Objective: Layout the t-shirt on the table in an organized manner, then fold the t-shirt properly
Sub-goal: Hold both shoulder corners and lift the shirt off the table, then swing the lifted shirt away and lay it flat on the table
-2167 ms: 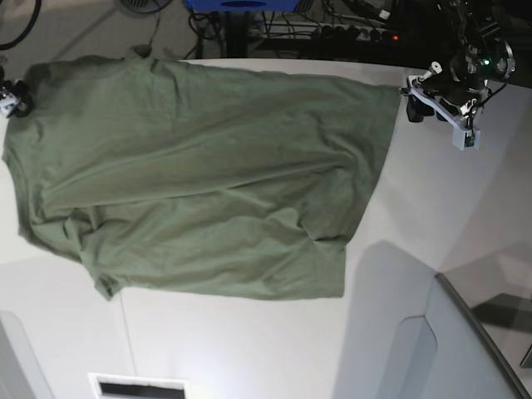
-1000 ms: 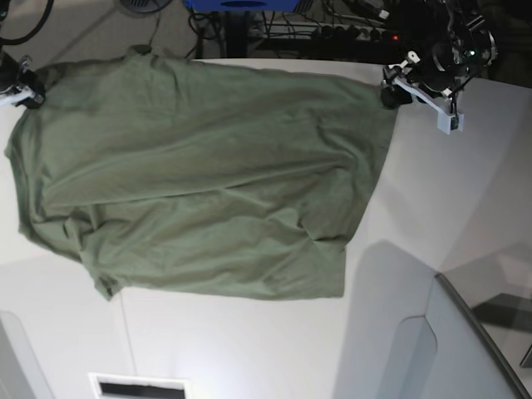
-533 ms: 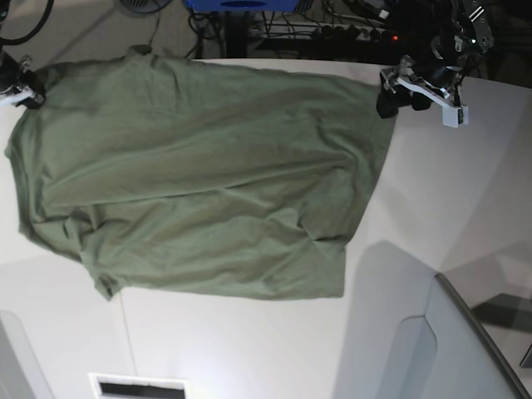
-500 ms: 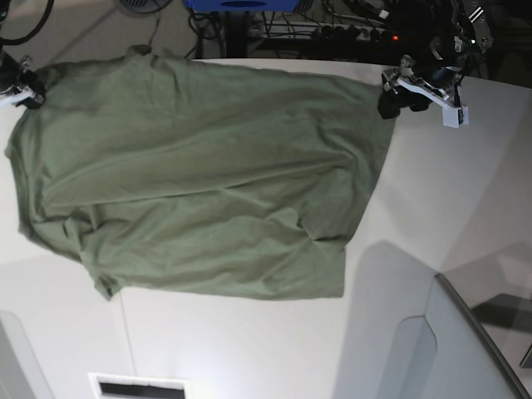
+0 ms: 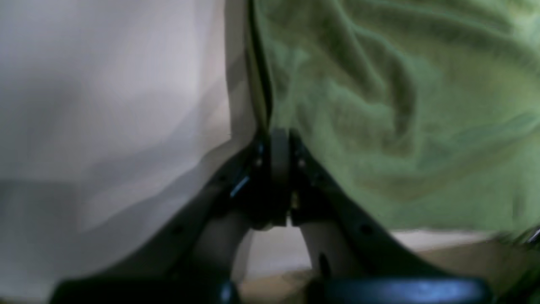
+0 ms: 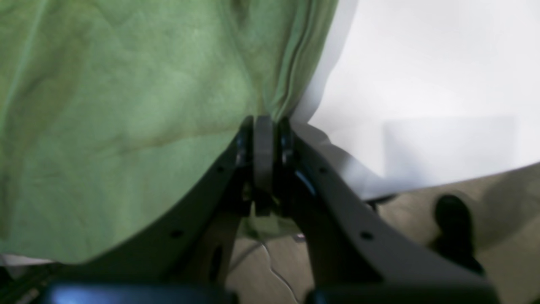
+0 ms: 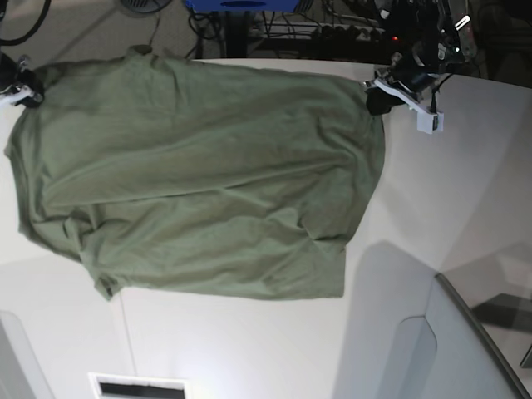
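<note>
The olive-green t-shirt (image 7: 199,174) lies spread across the white table (image 7: 449,191), with wrinkles and a small fold near its lower right. My left gripper (image 7: 376,100) is at the shirt's far right corner, shut on the fabric edge. In the left wrist view its jaws (image 5: 279,143) pinch the shirt (image 5: 400,105) hem beside the bare table (image 5: 105,84). My right gripper (image 7: 25,91) is at the far left corner, shut on the cloth. In the right wrist view its jaws (image 6: 263,126) clamp a bunched edge of the shirt (image 6: 126,105) next to the table (image 6: 422,84).
A grey angled panel (image 7: 449,349) rises at the near right, and another grey panel (image 7: 12,357) shows at the near left. A white slotted piece (image 7: 137,386) sits at the near edge. Cables and a blue item (image 7: 241,7) lie beyond the table's far edge.
My left gripper moved left onto the shirt's far right corner and shut on it, drawing that corner slightly inward. The right gripper closed on the far left corner.
</note>
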Action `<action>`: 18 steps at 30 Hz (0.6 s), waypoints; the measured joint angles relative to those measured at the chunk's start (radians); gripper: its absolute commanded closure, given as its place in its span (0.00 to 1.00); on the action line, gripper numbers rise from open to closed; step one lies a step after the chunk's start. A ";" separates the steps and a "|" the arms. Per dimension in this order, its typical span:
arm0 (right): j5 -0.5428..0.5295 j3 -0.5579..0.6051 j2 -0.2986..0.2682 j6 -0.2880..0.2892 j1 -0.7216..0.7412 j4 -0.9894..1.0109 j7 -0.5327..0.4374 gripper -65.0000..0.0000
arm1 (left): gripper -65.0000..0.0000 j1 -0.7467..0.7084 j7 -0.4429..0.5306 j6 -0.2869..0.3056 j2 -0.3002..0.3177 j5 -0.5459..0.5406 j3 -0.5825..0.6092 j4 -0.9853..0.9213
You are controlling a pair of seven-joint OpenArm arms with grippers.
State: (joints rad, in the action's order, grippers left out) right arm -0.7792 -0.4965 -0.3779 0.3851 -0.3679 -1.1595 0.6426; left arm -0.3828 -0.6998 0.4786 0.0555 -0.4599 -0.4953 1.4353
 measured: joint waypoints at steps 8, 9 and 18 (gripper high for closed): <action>-0.027 -0.008 -0.059 0.002 0.012 -0.272 0.155 1.00 | 1.00 0.058 -0.235 -0.011 0.006 0.013 -0.064 0.325; -0.013 -0.008 -0.060 -0.006 0.044 -0.266 0.209 1.00 | 1.00 0.089 -0.265 -0.034 0.009 0.014 -0.061 0.319; 0.393 0.067 -0.082 0.036 0.597 0.180 0.275 1.00 | 1.00 0.459 -0.298 -0.104 0.009 0.252 0.230 -0.009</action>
State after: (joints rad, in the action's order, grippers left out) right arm -0.3862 -0.4294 -0.4595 0.4210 0.2287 -0.9798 0.9173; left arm 0.0761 -0.9974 0.3748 0.0647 -0.2081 -0.2653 1.4265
